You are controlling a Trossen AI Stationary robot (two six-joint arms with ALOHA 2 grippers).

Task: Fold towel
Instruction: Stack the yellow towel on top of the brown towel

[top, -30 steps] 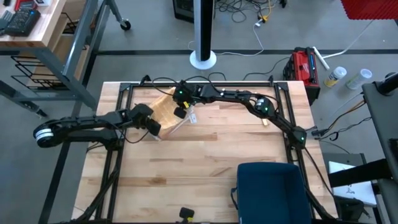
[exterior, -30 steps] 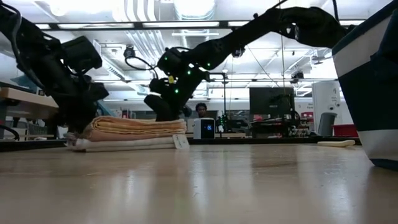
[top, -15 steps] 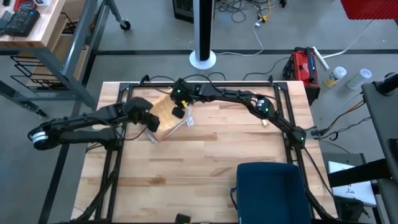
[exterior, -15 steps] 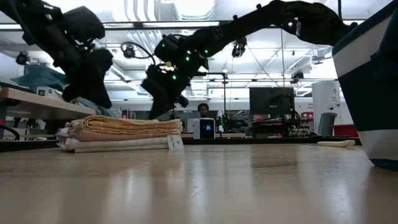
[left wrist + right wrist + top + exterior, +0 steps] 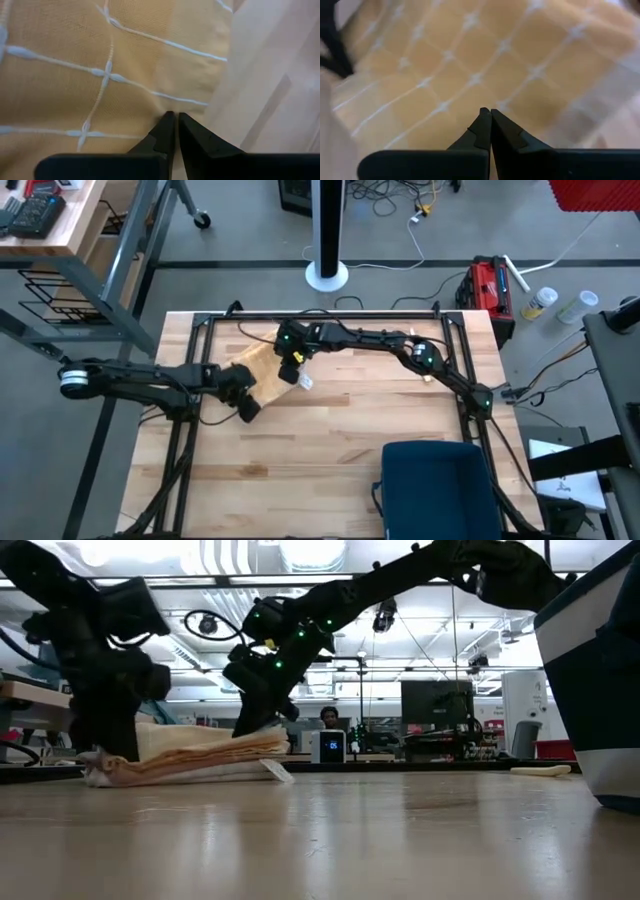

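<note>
A folded yellow towel with a pale grid pattern (image 5: 262, 366) (image 5: 200, 750) lies on the far left part of the table. A white tag (image 5: 272, 770) sticks out at its right end. My left gripper (image 5: 243, 393) (image 5: 100, 745) (image 5: 175, 120) is shut at the towel's near-left end. My right gripper (image 5: 290, 362) (image 5: 250, 725) (image 5: 487, 114) is shut over the towel's right part. In the low view the towel slopes from a flattened left end up to a thicker right end. My left gripper presses its shut fingertips (image 5: 167, 125) down on the towel's top layer close to its near-left edge (image 5: 190, 95), coming from above. That end (image 5: 105, 772) is squashed flat on the table. My right gripper holds its shut fingertips (image 5: 485, 122) just above the towel's top near the right end (image 5: 262, 740), slanting down from the far right.
A large dark blue object (image 5: 430, 480) (image 5: 600, 690) stands at the near right of the table. Black frame rails (image 5: 320, 315) run along the far and side edges. A small pale thing (image 5: 545, 770) lies at the right. Bare wood (image 5: 320, 440) lies near the middle.
My left gripper rose above the towel's left end, then came down toward the table's near edge onto that end. The stack, level before, is now squashed at its left end and slopes up to the right. My right gripper moved toward the table's near edge over the towel's right part.
</note>
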